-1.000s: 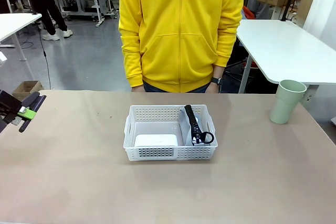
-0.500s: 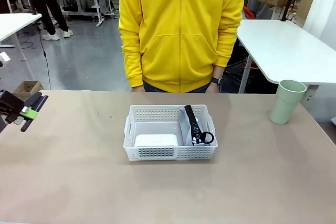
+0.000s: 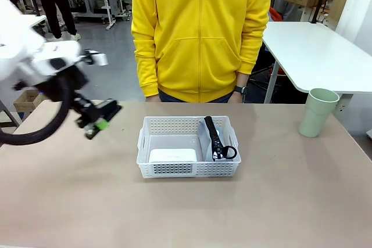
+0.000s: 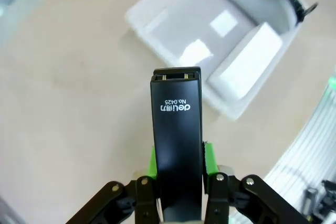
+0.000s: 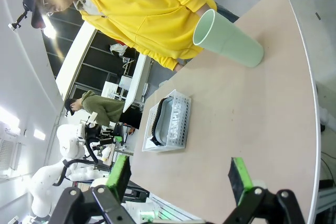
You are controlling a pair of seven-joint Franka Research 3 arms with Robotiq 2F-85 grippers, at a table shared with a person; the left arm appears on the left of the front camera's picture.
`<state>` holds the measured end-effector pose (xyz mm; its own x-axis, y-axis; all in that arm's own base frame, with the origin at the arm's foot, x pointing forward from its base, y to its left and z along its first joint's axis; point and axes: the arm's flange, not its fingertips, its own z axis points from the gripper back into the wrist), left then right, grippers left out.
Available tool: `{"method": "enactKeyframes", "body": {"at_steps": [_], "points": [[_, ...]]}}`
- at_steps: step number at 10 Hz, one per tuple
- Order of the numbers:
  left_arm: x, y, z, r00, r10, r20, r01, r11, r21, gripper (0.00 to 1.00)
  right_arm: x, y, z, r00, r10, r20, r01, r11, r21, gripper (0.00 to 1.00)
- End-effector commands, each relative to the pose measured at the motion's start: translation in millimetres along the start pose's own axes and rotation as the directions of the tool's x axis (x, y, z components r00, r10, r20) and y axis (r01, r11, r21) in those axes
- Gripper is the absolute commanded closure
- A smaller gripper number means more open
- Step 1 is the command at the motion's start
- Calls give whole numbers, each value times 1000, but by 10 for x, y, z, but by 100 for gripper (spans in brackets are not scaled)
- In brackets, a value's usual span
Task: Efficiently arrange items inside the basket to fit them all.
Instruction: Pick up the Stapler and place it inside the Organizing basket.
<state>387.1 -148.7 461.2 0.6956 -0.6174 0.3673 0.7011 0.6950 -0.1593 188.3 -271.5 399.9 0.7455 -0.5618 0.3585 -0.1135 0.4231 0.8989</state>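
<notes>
The step in hand is judged to be the delivery of a further item to the basket (image 3: 189, 169). A black oblong item (image 4: 176, 129), printed with a maker's mark, is being clamped lengthwise between the green pads (image 4: 209, 158) of the left jaws, which are being held narrow upon it. In the front view these jaws are being held above the counter (image 3: 186, 219) at 10 o'clock of the basket, well apart from it. The right jaws are being held wide, with nothing between them.

The basket's 7 o'clock corner is being occupied by the white boxy device (image 3: 172, 155), lying flat. Its 3 o'clock wall is being occupied by the grey pouch (image 3: 214, 135), standing on edge. The portion from 9 to 12 o'clock is being left bare. The pale green cup (image 3: 317, 113) is standing upright on the counter at 2 o'clock of the basket, well apart.

The next move is judged to call for the black item to be positioned over the bare portion, lowered, and laid flat along the 12 o'clock wall, so that room is being reserved for the cup. Release is advised only once the item is resting on the basket floor.
</notes>
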Motion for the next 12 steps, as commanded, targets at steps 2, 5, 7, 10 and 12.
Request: {"method": "enactKeyframes", "body": {"at_steps": [2,5,7,10,12], "points": [[745,-232,-509,999,-37,-5,37,989,146,63,12,9,-21,999,26,22,-27,999,19,0],[1023,-599,-998,990,-134,-36,138,976,166,63,12,9,-21,999,26,22,-27,999,19,0],[1056,-625,-1289,985,-141,-96,155,974,162,63,12,9,-21,999,26,22,-27,999,19,0],[1020,-620,-1492,979,-160,-122,179,970,163,63,12,9,-21,999,26,22,-27,999,19,0],[993,-612,-1618,974,-179,-138,201,965,170,63,12,9,-21,999,26,22,-27,999,19,0]]}}
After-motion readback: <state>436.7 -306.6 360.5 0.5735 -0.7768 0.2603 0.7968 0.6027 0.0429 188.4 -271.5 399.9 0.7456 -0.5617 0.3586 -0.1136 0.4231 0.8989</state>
